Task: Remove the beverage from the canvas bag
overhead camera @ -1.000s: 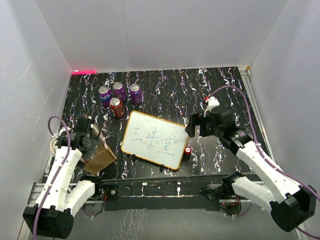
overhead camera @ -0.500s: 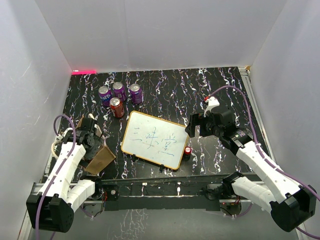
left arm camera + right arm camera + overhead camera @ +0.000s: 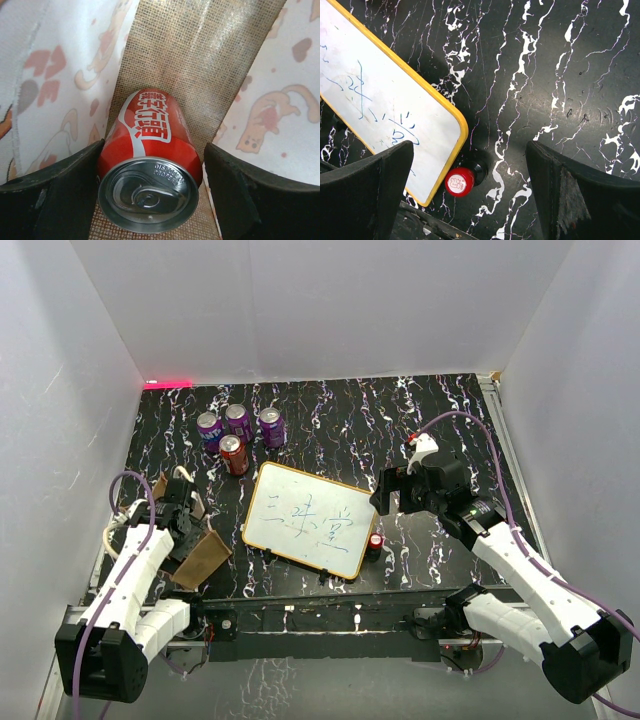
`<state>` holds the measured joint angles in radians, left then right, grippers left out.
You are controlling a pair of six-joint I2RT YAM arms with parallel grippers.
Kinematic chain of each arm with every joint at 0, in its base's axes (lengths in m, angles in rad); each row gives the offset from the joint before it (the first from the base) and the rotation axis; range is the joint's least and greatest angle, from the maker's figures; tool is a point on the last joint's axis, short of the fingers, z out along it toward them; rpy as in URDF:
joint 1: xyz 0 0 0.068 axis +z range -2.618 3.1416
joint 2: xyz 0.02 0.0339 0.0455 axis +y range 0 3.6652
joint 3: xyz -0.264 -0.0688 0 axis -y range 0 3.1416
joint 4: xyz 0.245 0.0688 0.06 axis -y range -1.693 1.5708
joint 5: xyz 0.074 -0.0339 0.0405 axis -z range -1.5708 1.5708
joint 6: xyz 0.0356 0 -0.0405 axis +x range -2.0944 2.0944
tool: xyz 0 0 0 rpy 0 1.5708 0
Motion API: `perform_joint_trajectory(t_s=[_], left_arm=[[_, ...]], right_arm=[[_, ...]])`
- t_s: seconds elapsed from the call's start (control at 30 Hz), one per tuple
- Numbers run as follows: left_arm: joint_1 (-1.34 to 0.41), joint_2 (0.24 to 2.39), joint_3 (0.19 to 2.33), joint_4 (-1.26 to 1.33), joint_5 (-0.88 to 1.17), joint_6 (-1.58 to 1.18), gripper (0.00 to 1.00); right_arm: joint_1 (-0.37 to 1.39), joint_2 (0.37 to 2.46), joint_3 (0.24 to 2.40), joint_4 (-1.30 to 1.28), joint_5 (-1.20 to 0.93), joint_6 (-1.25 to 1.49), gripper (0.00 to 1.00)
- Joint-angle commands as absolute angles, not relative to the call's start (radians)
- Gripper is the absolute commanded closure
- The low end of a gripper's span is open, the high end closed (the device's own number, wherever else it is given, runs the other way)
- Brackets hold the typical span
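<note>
Red cola can stands upright inside the canvas bag at the table's 8 o'clock, the left gripper spread either side of it. The right gripper hangs wide open above a small red-capped bottle at the whiteboard's 4 o'clock.

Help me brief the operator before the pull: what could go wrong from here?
1. The can stands upright inside the open left gripper; it might tip as the jaws close.
2. No gripper holds the canvas bag; the right gripper hangs away by the whiteboard, so the bag may drag along.
3. The printed lining sits close beside the left gripper and could get pinched.
</note>
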<state>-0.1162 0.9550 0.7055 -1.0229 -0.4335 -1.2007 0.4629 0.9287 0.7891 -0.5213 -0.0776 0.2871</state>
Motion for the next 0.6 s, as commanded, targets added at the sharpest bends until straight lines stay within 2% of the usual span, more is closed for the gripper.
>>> perform_joint_trajectory(t_s=[0.0,0.17,0.57], left_arm=[[-0.116,0.961,0.691,-1.026,-0.420,-1.247,0.28],[-0.117,0.964,0.720,-1.055,-0.436,-1.253,0.39],[-0.116,0.947,0.993,-1.155,-0.554,-1.178,0.78]], right_arm=[[0.468,0.913,0.811,-0.482,-0.067,0.281,0.02],[0.468,0.907,0.811,-0.485,-0.066,0.280,0.02],[0.467,0.908,0.811,-0.485,-0.064,0.280,0.02]])
